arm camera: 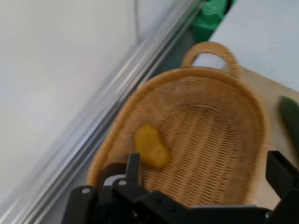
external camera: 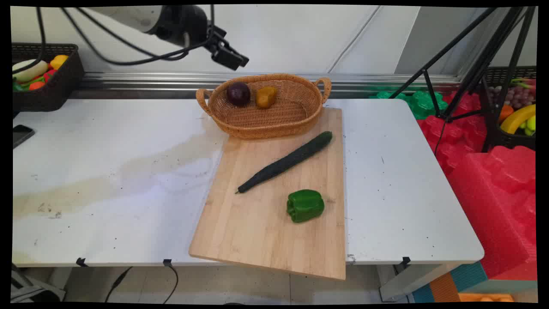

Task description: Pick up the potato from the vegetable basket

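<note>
- The pincer point(external camera: 231, 58) point(arm camera: 205, 170) hangs in the air above the basket's point(external camera: 257, 128) point(arm camera: 261, 116) far-left rim. Its jaws stand wide apart and hold nothing.
- Inside the basket, a yellow piece point(external camera: 266, 96) point(arm camera: 152, 145) lies on the weave toward the far wall.
- It looks small, light and smooth, like toy produce, so probably stiff and a little slippery. Its lumpy shape suggests gripping across the narrower middle, from above.
- A purple ball point(external camera: 238, 93) sits just left of it in the basket. Being round and glossy, it would likely roll or slip unless held across its widest part.
- The basket's near end rests on a board point(external camera: 257, 231).
- A cucumber point(external camera: 285, 162) point(arm camera: 290, 116) lies slantwise on the board, just in front of the basket.
- A green pepper point(external camera: 305, 205) sits farther in front of the basket, apart from the cucumber.
- The board lies on the bench point(external camera: 107, 171).
- A phone point(external camera: 21, 134) lies well to the basket's left, at the bench edge.
</note>
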### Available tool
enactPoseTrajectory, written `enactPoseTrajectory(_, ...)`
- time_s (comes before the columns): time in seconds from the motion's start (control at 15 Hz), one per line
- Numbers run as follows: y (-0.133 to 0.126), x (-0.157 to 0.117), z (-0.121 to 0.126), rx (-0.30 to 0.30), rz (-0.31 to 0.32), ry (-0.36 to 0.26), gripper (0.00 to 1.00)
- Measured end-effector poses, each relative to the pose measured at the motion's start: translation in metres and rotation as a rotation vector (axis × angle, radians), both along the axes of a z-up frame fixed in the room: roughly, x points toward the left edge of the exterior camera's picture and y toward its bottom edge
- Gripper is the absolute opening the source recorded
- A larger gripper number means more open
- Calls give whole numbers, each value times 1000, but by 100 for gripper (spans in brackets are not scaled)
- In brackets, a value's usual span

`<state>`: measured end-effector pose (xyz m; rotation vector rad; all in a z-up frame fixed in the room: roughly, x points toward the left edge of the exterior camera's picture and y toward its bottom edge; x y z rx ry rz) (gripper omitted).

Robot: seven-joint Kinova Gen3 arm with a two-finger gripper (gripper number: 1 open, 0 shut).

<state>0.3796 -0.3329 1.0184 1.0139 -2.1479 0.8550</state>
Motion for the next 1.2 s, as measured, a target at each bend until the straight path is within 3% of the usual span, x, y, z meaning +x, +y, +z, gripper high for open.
enactPoseTrajectory(0.6, -92, 2, -32, 49, 134, -39, 100)
enactPoseTrajectory(1.2, -169, -10, -91, 170, 217, -31, 100)
